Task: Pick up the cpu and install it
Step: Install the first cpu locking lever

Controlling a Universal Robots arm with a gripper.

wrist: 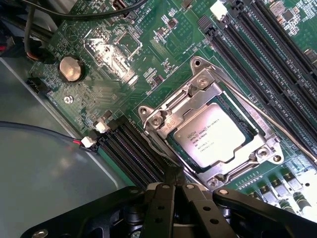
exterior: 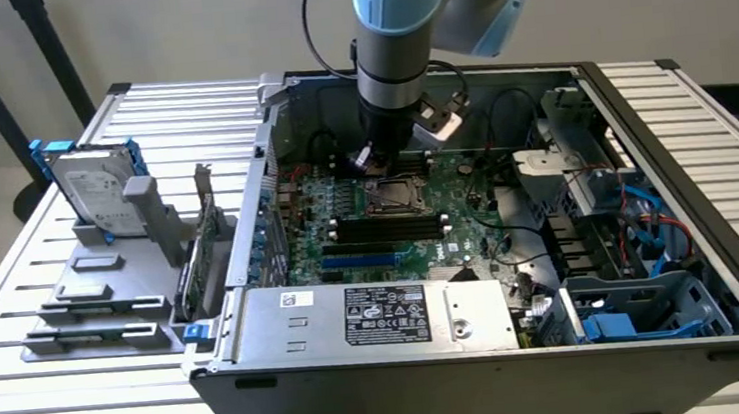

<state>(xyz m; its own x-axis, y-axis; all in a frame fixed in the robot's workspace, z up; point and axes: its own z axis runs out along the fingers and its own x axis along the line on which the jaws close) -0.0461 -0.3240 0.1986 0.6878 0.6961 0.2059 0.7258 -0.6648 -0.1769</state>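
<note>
The cpu [wrist: 214, 135], a flat silver-grey square with printed text, lies seated in the motherboard socket [wrist: 190, 96] with the metal frame around its edges. My gripper [wrist: 173, 174] is shut with nothing between its black fingers; the tips hang close to one corner of the socket, just off the cpu. In the exterior view the gripper [exterior: 373, 156] points down into the open computer case, slightly beyond the socket [exterior: 390, 194] on the green motherboard.
Black memory slots [wrist: 131, 148] run beside the socket, with a coin battery [wrist: 71, 68] further off. The case [exterior: 357, 374] holds a power supply [exterior: 376, 315] in front and drive cages with cables on the exterior view's right. A hard drive [exterior: 91, 191] stands outside on a grey holder.
</note>
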